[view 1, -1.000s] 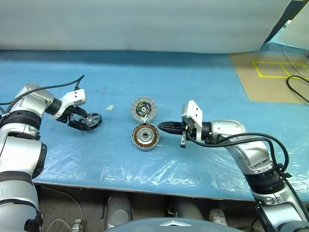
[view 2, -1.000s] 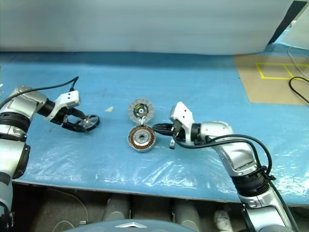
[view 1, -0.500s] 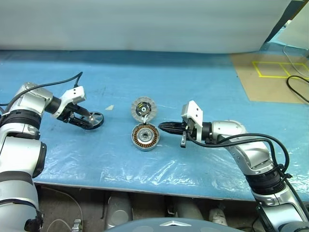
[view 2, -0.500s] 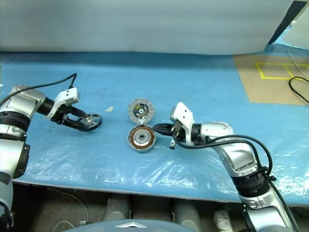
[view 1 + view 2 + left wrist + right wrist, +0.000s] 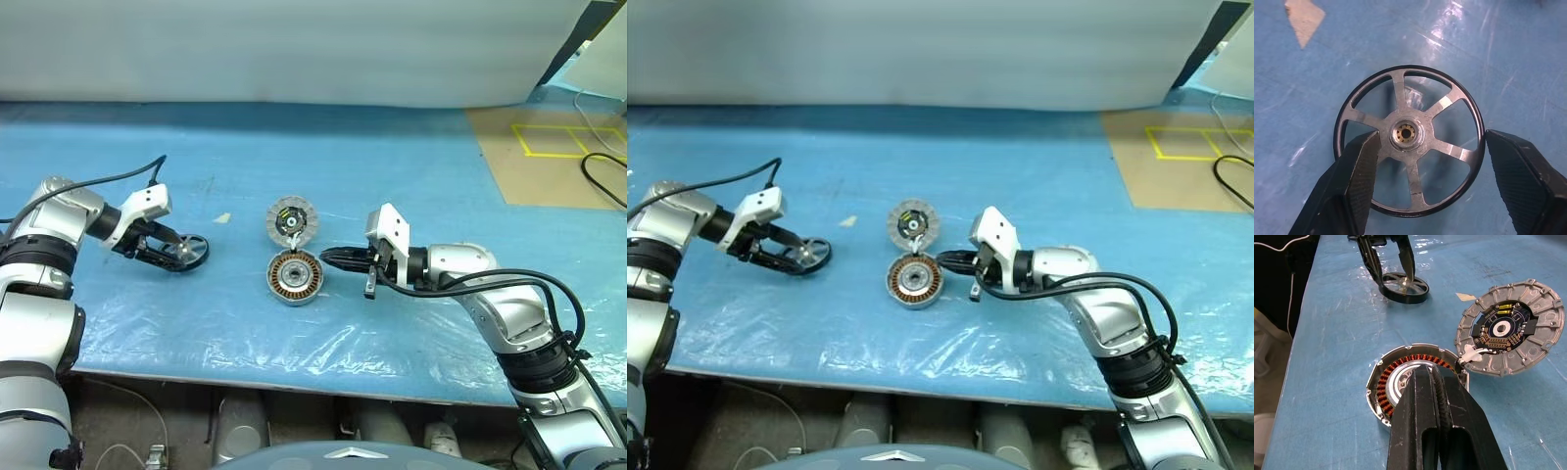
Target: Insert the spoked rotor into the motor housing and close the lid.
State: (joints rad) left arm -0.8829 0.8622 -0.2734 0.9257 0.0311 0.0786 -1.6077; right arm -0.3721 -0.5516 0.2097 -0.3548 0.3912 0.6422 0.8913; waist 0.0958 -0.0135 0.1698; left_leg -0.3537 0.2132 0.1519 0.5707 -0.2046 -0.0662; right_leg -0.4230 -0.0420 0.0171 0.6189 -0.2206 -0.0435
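The left gripper (image 5: pixel 176 254) holds the spoked rotor (image 5: pixel 188 251) over the left side of the blue table (image 5: pixel 392 176), its two black fingers (image 5: pixel 1354 186) spread wide to either side of the dark wheel. One finger overlaps a spoke near the hub while the other stands outside the rim, and the rotor is held between them. In the left wrist view the rotor (image 5: pixel 1409 141) is held tilted above the blue surface, six pale spokes running from a small brass-coloured centre to its thin black ring. A small pale scrap (image 5: pixel 222 217) sits on the table just beyond it. The right gripper (image 5: pixel 325 257), clenched tight and empty, points in from the right with its tips at the near right edge of the motor housing (image 5: pixel 295 276); in the right wrist view its joined fingers (image 5: pixel 1425 411) overlap the casing's rim. The housing (image 5: pixel 1400 382) rests open near the table's middle, copper-coloured windings ringing a pale hub, well apart from the rotor. The lid (image 5: pixel 292 219) lies folded back just behind the housing, joined to it at a hinge, its ribbed inner face (image 5: pixel 1511 328) and dark centre turned upward. Clear plastic sheeting (image 5: pixel 294 338) covers the table's near edge.
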